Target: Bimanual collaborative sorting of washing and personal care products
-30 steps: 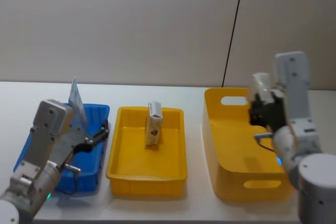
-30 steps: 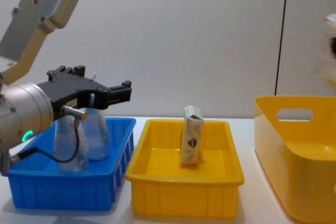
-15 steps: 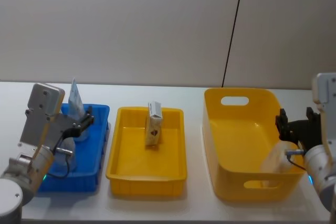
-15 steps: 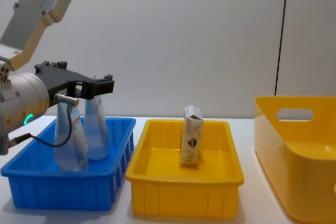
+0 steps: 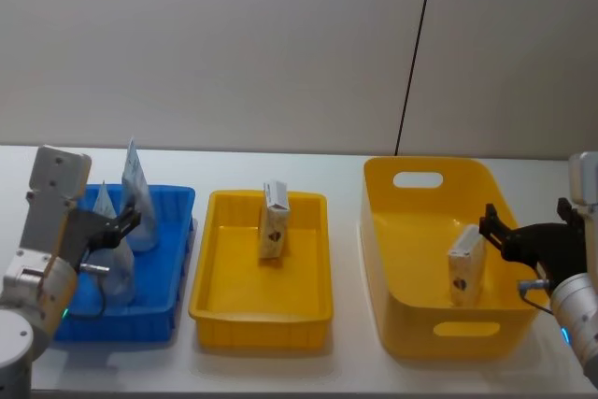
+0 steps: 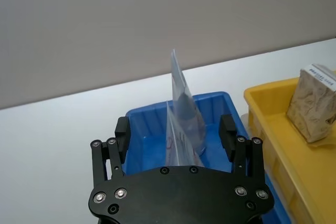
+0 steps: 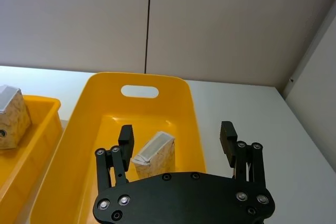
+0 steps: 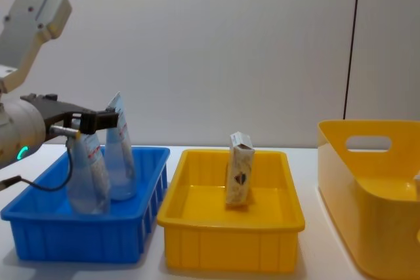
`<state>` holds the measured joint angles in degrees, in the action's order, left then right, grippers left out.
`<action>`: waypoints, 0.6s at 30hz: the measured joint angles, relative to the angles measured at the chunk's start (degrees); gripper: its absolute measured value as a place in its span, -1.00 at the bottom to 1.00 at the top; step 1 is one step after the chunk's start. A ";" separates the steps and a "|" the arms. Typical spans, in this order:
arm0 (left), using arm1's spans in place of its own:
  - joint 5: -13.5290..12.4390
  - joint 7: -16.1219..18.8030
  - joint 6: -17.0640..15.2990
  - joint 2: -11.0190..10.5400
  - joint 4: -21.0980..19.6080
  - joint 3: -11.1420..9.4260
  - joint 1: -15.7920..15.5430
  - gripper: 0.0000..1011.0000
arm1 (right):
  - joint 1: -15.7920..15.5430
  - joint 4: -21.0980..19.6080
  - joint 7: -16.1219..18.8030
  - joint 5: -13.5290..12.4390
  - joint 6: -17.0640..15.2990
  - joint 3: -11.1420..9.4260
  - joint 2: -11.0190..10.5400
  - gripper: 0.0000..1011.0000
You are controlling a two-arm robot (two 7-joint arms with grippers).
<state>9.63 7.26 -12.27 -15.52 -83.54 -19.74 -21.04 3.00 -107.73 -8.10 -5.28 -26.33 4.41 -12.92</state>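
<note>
Three containers stand in a row on the white worktop (image 5: 355, 366): a blue bin (image 5: 183, 196) on the left, a shallow yellow tray (image 5: 262, 311) in the middle and a tall yellow bin (image 5: 411, 324) with handle cut-outs on the right.

Two tubes stand upright in the blue bin, crimped ends up. The rear tube (image 5: 136, 195) is toward the back of the bin. The front tube (image 5: 108, 254) is nearer the robot, just beside the rear one. The left gripper (image 5: 123, 224) hovers over the near-left part of the blue bin, level with the tubes' upper parts. Its jaws are apart and clamped on nothing. In the left wrist view both tubes show in line between its fingers (image 6: 122, 129), beyond the tips. Whether a finger touches the front tube I cannot tell.

The tray carton (image 5: 273, 226) stands upright toward the back of the tray, its dark mark facing the robot.

The bin carton (image 5: 464, 270) stands inside the tall yellow bin near its right wall, tilted. The right gripper (image 5: 493, 228) hangs at that bin's right rim, jaws apart and empty. The bin carton shows between its fingers in the right wrist view, close to the left one and just beyond the tips.
</note>
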 joint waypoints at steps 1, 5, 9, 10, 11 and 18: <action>0.15 0.04 -0.23 0.09 0.04 0.24 0.11 0.98 | -0.02 0.10 0.19 -0.02 0.26 -0.02 -0.07 0.98; 0.98 0.16 -1.20 0.55 0.33 1.19 0.50 0.98 | -0.03 0.61 1.13 -0.08 1.49 -0.09 -0.38 0.98; 2.00 0.15 -1.75 1.13 1.08 2.20 0.77 0.98 | 0.01 1.00 2.01 -0.06 2.62 -0.11 -0.65 0.98; 2.15 0.13 -1.79 1.28 1.32 2.40 0.78 0.98 | 0.02 1.05 2.19 -0.04 2.79 -0.10 -0.68 0.98; 2.34 0.11 -1.82 1.40 1.51 2.54 0.79 0.98 | 0.04 1.09 2.32 -0.01 2.96 -0.08 -0.71 0.98; 3.43 -0.56 -1.40 2.72 4.07 3.51 0.14 0.98 | 0.15 1.31 3.22 0.27 4.13 0.07 -0.96 0.98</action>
<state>13.06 6.70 -13.68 -12.80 -79.48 -16.23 -20.90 3.14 -106.42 -4.88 -5.01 -22.20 4.47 -13.87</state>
